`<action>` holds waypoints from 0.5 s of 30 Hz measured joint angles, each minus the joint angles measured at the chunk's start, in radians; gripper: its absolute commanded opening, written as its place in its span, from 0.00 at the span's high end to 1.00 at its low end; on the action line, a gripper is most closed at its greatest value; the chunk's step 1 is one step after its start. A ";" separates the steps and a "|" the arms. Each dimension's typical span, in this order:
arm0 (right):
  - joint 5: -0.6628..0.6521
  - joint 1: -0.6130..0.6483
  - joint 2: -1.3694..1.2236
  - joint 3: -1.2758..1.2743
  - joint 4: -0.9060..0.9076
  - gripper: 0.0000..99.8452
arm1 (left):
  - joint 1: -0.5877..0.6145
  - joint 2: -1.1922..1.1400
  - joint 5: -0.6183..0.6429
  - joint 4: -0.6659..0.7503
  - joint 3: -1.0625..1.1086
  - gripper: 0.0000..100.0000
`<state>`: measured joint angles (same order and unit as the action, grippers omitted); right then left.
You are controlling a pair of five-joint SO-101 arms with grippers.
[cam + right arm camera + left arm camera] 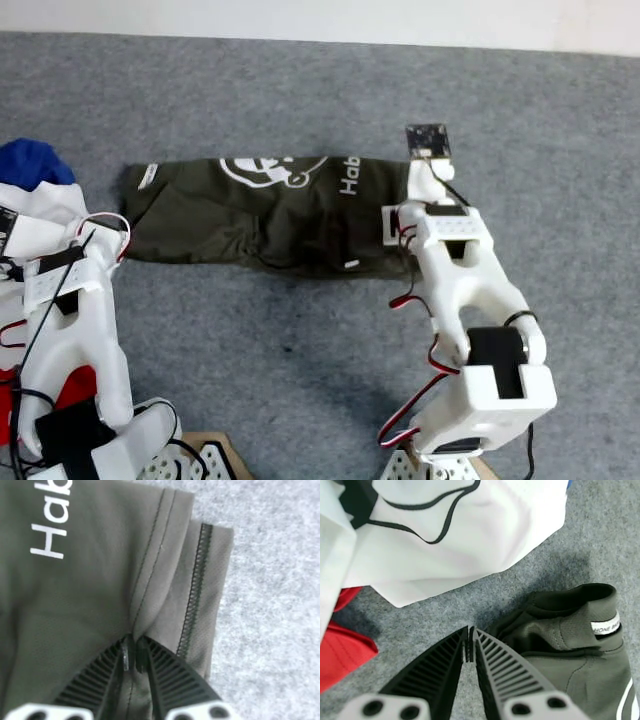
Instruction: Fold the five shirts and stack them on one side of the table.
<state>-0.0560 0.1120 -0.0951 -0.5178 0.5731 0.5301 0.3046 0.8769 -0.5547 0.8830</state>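
At three o'clock, your right tool pinches the soft, dark green shirt by its hem; left tool closed, empty.

Olive shirt: long folded strip, mid-table. White shirt, blue shirt, red shirt: left.

Grey carpet-like table top under and between the left arm and right arm, pale wall strip beyond both, wooden board by the left arm's base.
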 measured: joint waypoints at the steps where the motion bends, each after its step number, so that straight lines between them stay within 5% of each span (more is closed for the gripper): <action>1: 0.000 -0.003 0.000 0.000 0.000 0.99 | 0.000 0.000 0.000 0.000 0.000 0.96; 15: 0.057 -0.100 0.000 0.005 0.071 0.99 | 0.000 0.000 0.000 0.003 0.000 0.96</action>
<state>0.0008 0.0123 -0.0951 -0.5132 0.6437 0.5301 0.3046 0.8769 -0.5516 0.8830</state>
